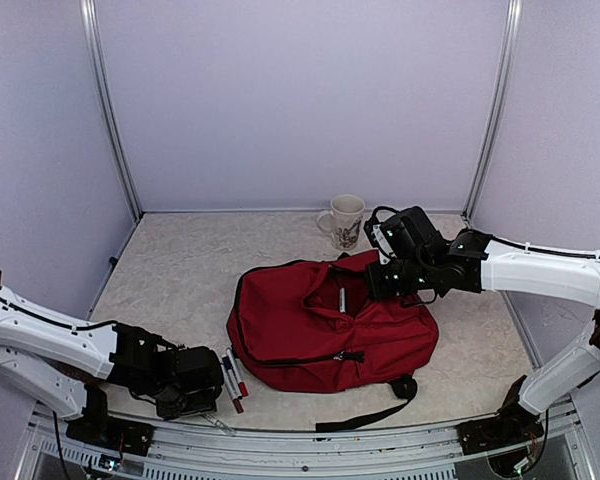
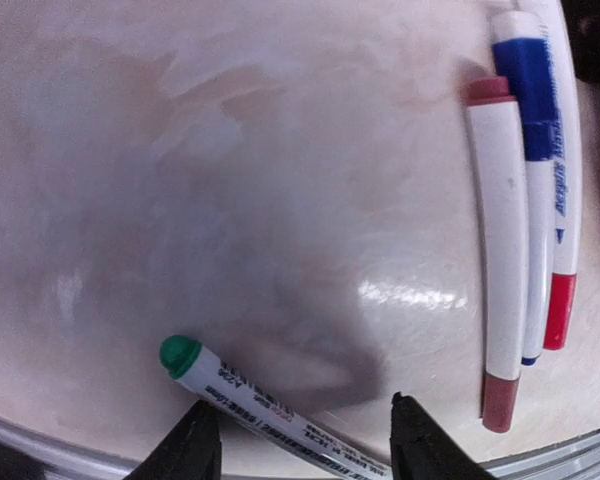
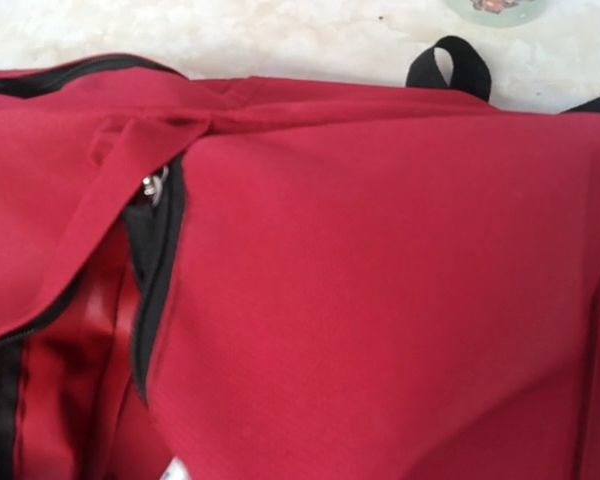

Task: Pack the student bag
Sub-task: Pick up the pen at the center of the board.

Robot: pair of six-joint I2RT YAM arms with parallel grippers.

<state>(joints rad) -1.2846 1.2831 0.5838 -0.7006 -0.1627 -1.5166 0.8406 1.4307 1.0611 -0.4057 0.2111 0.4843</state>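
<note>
The student bag, a dark-red backpack, lies flat in the middle of the tabletop, its black straps trailing toward the near edge. A pale mug with a printed picture stands just behind it, near the back wall.

The right arm reaches in from the right, and the right pincer sits at the bag's upper right part, over the red fabric. Its fingers are together; the views do not show whether any cloth is caught between them. The right wrist view shows a black-lined zip opening with a metal zipper pull and the bag's black hanging loop.

The left arm is low at the near left corner. The left pincer has its fingers apart, straddling a green-capped marker that lies slantwise on the tabletop between them. Three more markers lie side by side just to its right, touching: one with dark-red ends, a blue-capped one and one with a red end.
</note>
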